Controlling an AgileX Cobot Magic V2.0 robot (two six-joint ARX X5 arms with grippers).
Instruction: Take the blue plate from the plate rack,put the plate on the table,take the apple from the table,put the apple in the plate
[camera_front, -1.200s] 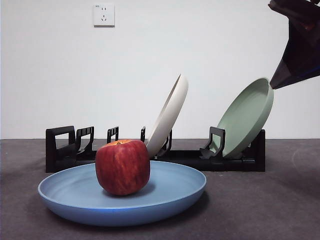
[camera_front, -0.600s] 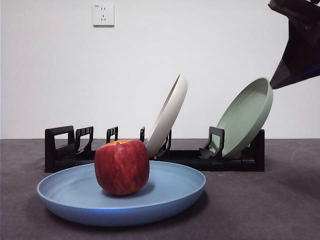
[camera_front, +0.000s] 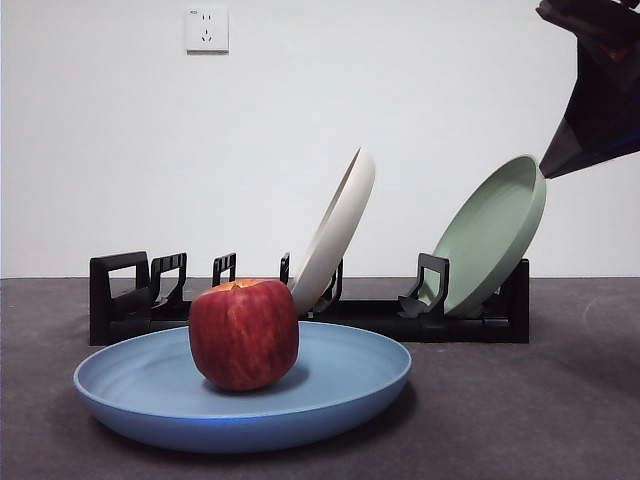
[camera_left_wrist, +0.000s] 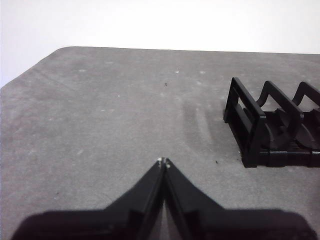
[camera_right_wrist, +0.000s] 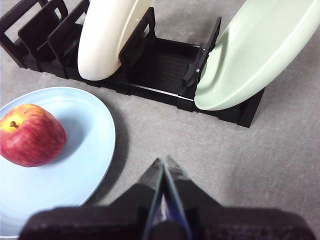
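Apple (camera_front: 244, 334) on the blue plate (camera_front: 340, 385), plate flat on the table (camera_front: 520, 420) in front of the plate rack (camera_front: 125, 290): same arrangement as a second ago, apart from a barely visible shift of the plate and fruit between the first two front pictures, none since. Nothing gripped, nothing in transit; reads as the task done and both arms merely waiting. Right gripper (camera_right_wrist: 164, 167) empty, jaws pressed together, hanging above bare table; from its wrist camera, apple (camera_right_wrist: 31, 135) at about nine o'clock and well apart, blue plate (camera_right_wrist: 90, 125) rim nearer at about ten, rack (camera_right_wrist: 165, 75) with the cream plate (camera_right_wrist: 107, 37) and the green plate (camera_right_wrist: 260, 55) at about twelve. In the front view only a dark arm tip (camera_front: 600, 90) at the top corner near the green plate (camera_front: 490, 240), unmoved. Left gripper (camera_left_wrist: 163, 164) likewise closed on nothing, over open table, rack end (camera_left_wrist: 260, 125) at about two o'clock; neither apple nor blue plate within its view.
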